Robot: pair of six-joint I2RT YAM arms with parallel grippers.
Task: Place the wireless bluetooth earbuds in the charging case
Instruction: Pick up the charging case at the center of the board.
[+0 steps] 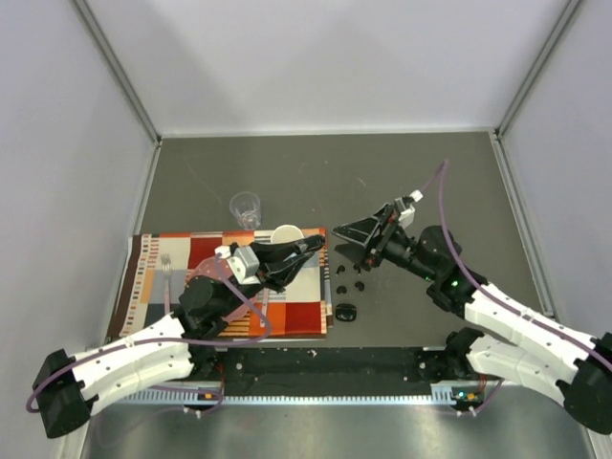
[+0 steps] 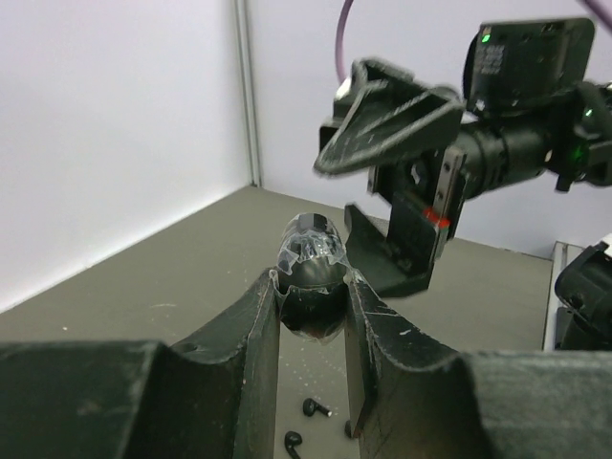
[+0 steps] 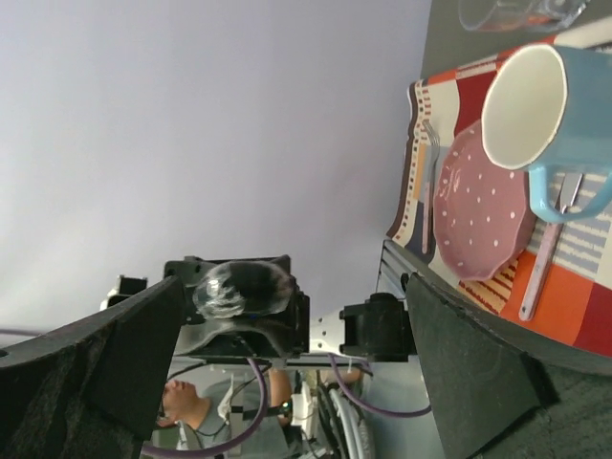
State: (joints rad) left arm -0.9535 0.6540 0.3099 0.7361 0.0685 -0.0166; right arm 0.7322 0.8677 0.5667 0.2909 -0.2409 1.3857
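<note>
My left gripper [image 1: 312, 247] is shut on a small dark charging case with a clear lid [image 2: 311, 256] and holds it up in the air above the table. Several tiny black earbuds [image 1: 341, 273] lie loose on the grey table below; two show between my left fingers in the left wrist view [image 2: 320, 408]. A second black oval case [image 1: 345, 312] lies on the table nearer the arm bases. My right gripper [image 1: 344, 241] is open wide and empty, facing the held case [image 3: 244, 287] a short way off. It also shows in the left wrist view [image 2: 402, 182].
A striped placemat [image 1: 172, 249] at the left carries a blue and white mug [image 1: 286, 235], a pink dotted plate [image 3: 483, 206], a fork [image 1: 165, 273] and a spoon [image 3: 545, 258]. A clear glass [image 1: 246, 207] stands behind the mat. White walls enclose the table.
</note>
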